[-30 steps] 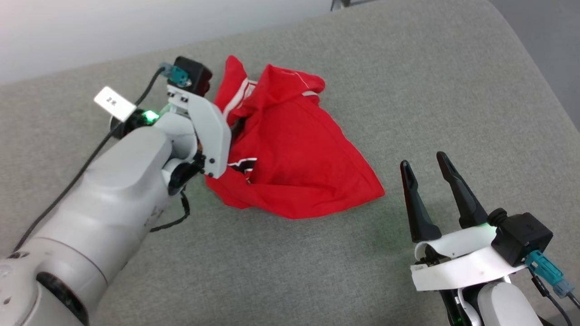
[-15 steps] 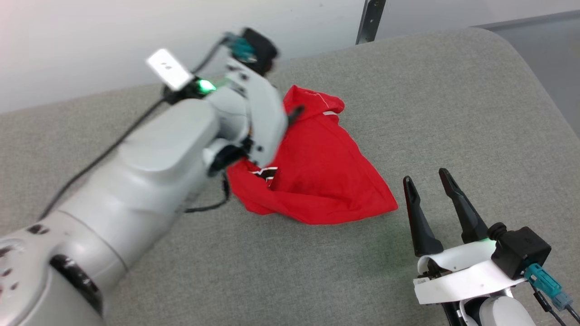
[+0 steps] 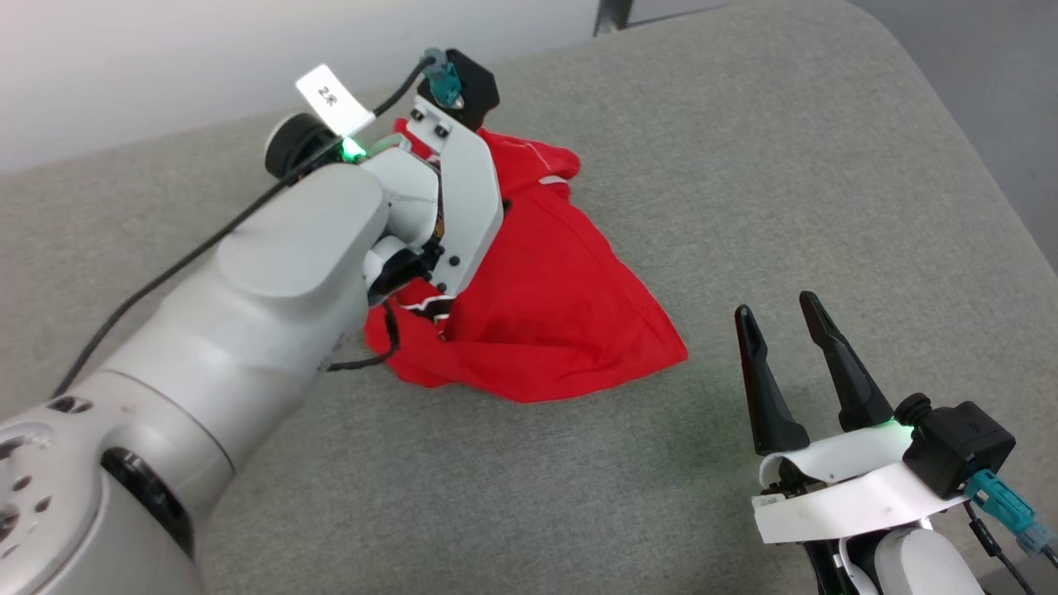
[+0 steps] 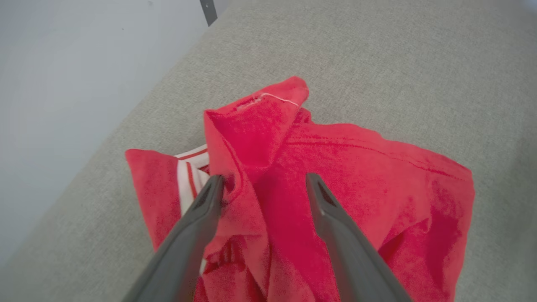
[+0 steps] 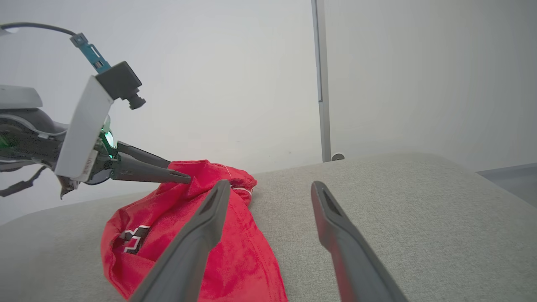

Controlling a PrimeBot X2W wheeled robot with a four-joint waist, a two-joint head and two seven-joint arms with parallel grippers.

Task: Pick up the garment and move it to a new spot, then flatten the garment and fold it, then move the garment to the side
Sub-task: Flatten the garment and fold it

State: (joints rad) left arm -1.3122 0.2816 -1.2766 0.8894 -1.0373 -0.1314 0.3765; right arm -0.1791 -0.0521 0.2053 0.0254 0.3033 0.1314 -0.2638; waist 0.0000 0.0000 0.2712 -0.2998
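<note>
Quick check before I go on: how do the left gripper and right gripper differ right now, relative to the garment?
The left gripper is over the garment, its fingers either side of a raised fold. The right gripper stands off to the garment's side, over the bare grey cushion. The left gripper is reached well forward, while the right gripper sits near the head view's lower right corner. Both are open, and neither holds anything.

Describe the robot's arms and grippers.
The left arm is a pale grey shell with a black cable and a white tag. The left gripper and right gripper each have two long dark fingers, a white bracket, a black camera, a teal plug and a green light.
</note>
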